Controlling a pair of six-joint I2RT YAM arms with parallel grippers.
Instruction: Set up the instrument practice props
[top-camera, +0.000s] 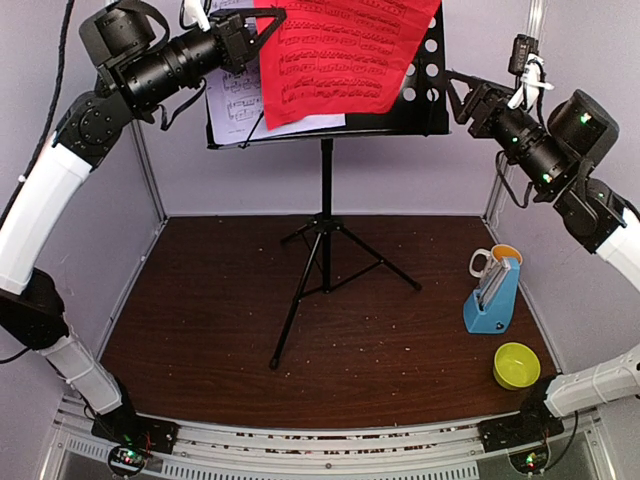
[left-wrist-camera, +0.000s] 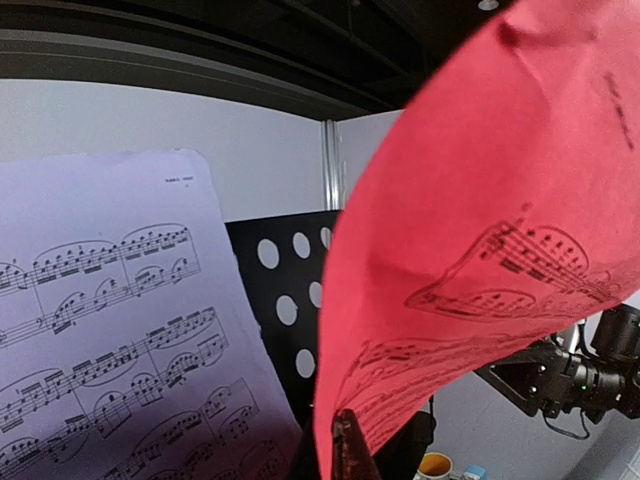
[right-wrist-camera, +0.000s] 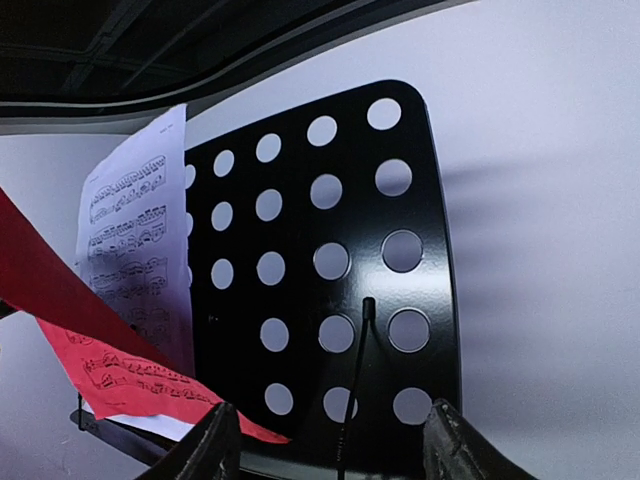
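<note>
Evidently the left hand (top-camera: 268, 28) pinches the red music sheet (top-camera: 340, 55), tilted across the music stand (top-camera: 425, 95) beside the white music sheet (top-camera: 228, 100), probably to seat it; the right hand (top-camera: 458, 90) gapes empty by the stand's edge.

Top camera is looking down from behind the arms (top-camera: 60, 180); wrist cameras are facing the music stand (right-wrist-camera: 300, 232) just ahead, sharing the red sheet (left-wrist-camera: 480, 200).

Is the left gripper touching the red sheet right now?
Touching. Left wrist view: the red sheet narrows at its lower corner into the shut left gripper, pinched there. Top view agrees: that gripper sits on the sheet's left edge.
</note>
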